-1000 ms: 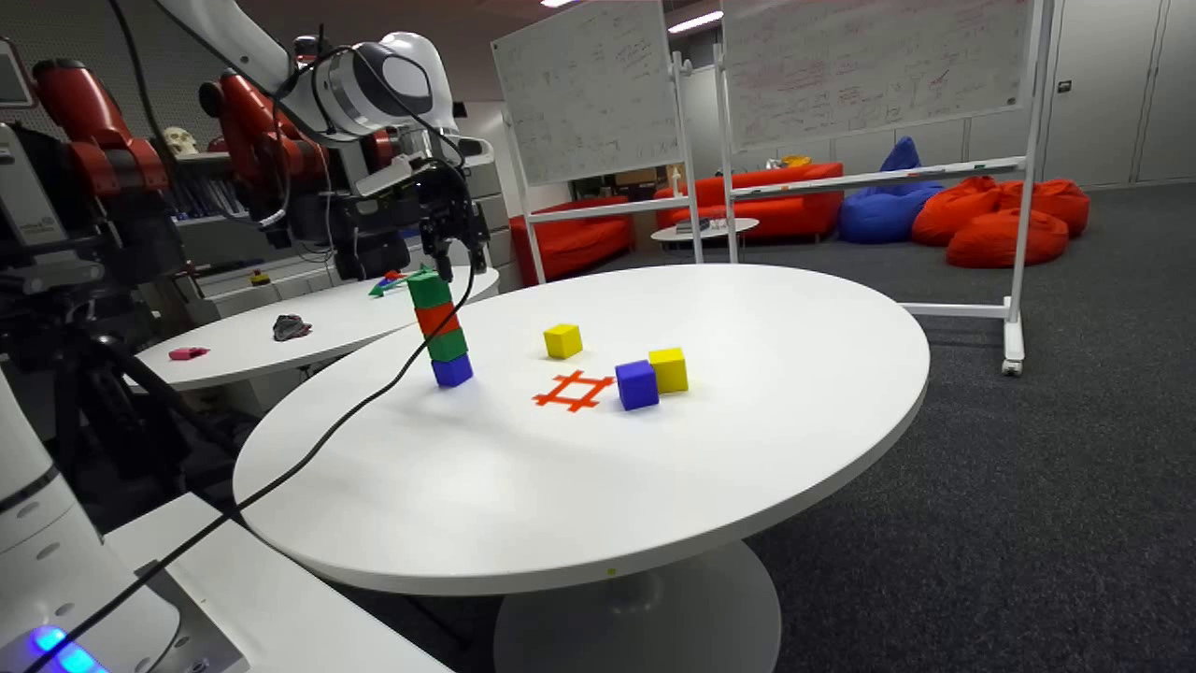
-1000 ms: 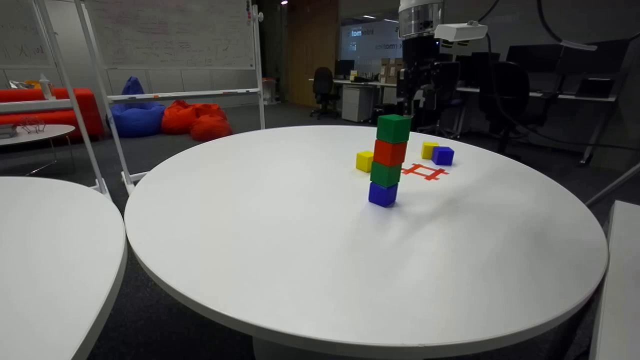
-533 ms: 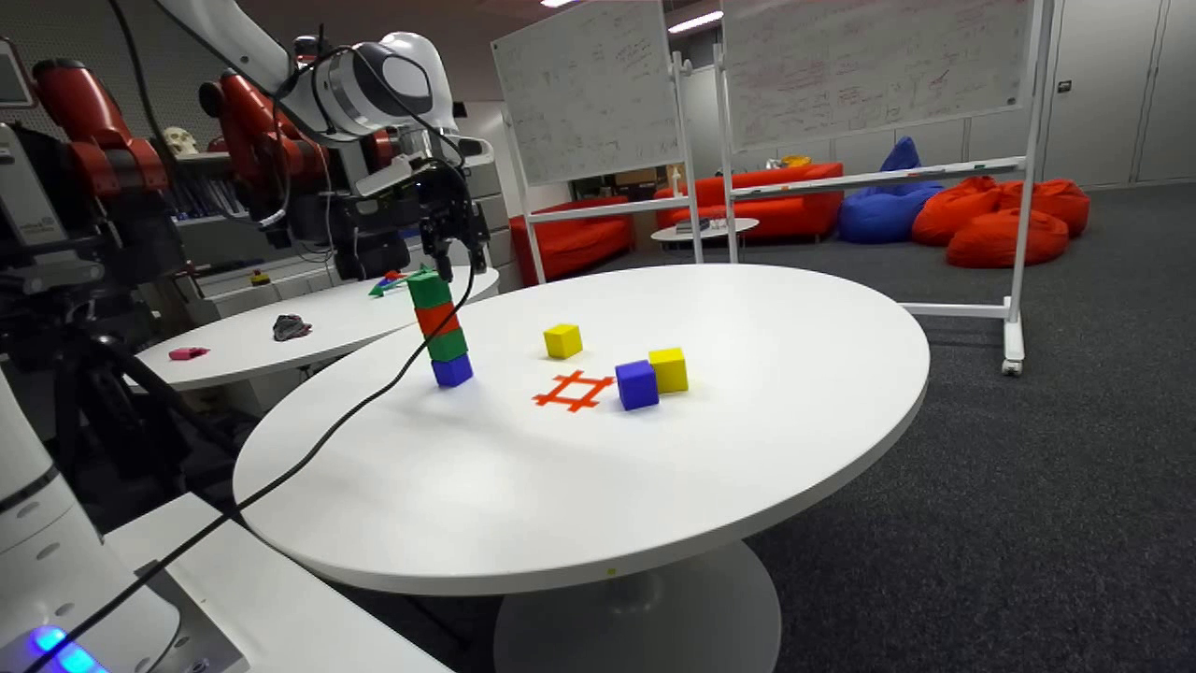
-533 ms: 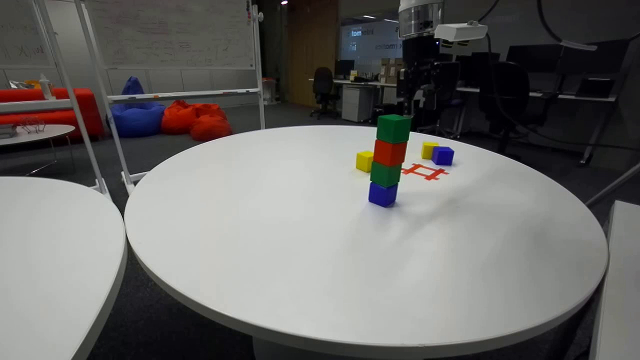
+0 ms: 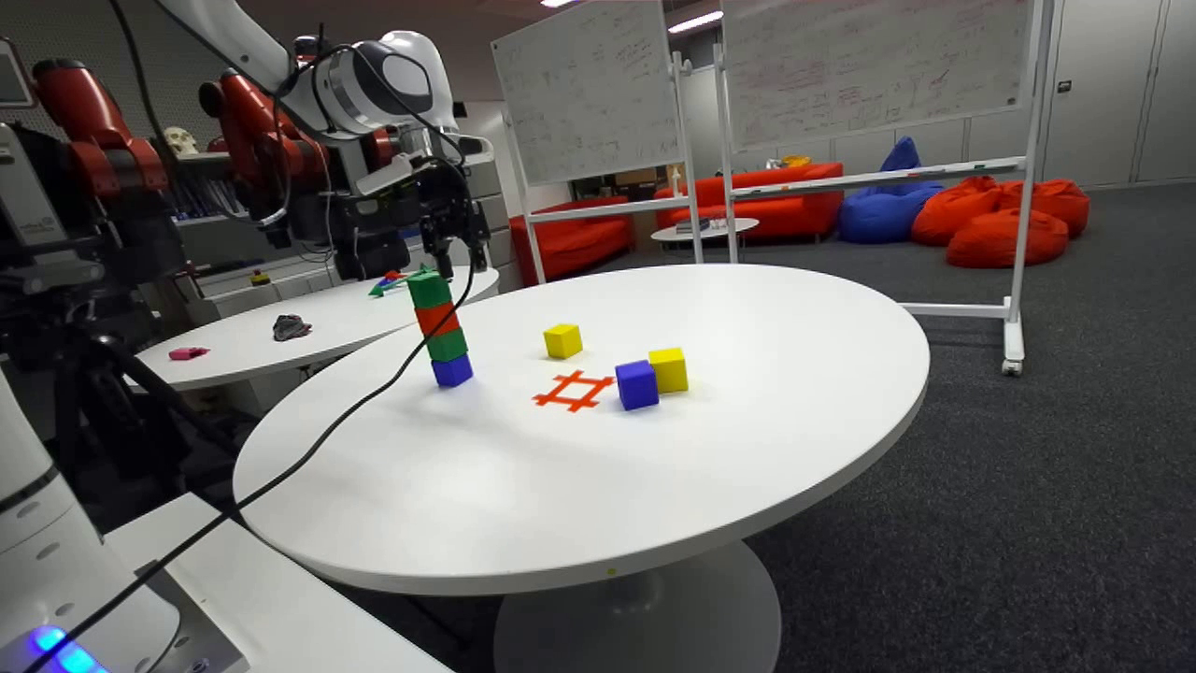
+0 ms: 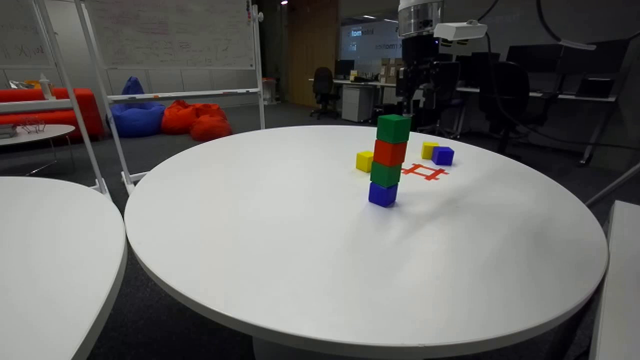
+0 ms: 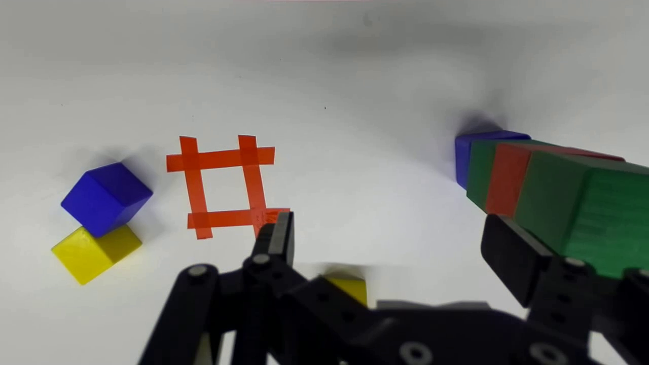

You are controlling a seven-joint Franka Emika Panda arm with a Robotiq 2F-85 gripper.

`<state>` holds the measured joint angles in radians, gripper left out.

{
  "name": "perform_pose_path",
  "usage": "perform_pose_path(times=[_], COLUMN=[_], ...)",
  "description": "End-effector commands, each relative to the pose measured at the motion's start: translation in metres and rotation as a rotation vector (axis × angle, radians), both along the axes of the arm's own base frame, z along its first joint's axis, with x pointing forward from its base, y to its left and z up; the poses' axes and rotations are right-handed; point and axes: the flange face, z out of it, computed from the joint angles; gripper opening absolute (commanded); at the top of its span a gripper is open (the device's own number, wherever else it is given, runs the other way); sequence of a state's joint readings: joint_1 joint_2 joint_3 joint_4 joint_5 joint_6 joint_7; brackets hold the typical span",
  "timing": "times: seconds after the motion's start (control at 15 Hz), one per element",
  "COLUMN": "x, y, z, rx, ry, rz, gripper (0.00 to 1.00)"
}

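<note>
Here's the end effector [image 7: 395, 243], pointing down over the tabletop [image 6: 300, 260], fingers [image 7: 512, 261] spread wide, nothing in its grip! And right up close, the stack [image 6: 389, 161], four cubes high: top green cube [image 6: 393, 129] up there, red cube [image 6: 390, 152] under it, then the lower green cube [image 6: 385, 174], and the bottom blue cube [image 6: 383, 194] standing on the tabletop. In the wrist view one finger is right by that top green cube, over on the right; touching or just beside it, I can't call it. Look left in that same view, and it's the red tape [image 7: 221, 159], four strips crossed into a square. Further left again, the loose blue cube [image 7: 106, 200] and the paired yellow cube [image 7: 94, 253], right beside each other, the blue on the near side in both exterior views. Now the lone yellow cube [image 5: 562, 341]: in an exterior view it sits between the stack on the left and those two on the right, a little to the far side, with the tape just on its near side. The wrist view gives only a corner of it, the rest behind the end effector. Far off, whiteboards [image 5: 593, 98] and red beanbags [image 5: 1007, 238]!
</note>
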<state>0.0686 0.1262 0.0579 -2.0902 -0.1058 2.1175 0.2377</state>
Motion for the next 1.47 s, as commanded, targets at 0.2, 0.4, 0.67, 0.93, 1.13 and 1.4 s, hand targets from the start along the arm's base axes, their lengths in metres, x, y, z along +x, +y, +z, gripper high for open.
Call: perform_pose_path(times=[0.2, 0.4, 0.67, 0.93, 1.13, 1.4], x=[0.026, 0.029, 0.03, 0.028, 0.029, 0.028], y=[0.003, 0.013, 0.033, 0.044, 0.046, 0.058], z=[0.019, 0.022, 0.021, 0.022, 0.02, 0.016], rx=[-0.008, -0.013, -0.025, -0.036, -0.043, -0.052], ry=[-0.008, -0.016, -0.01, -0.012, -0.008, 0.007], rz=[0.029, 0.057, 0.097, 0.124, 0.133, 0.146], gripper=[1.0, 1.0, 1.0, 1.0, 1.0, 1.0])
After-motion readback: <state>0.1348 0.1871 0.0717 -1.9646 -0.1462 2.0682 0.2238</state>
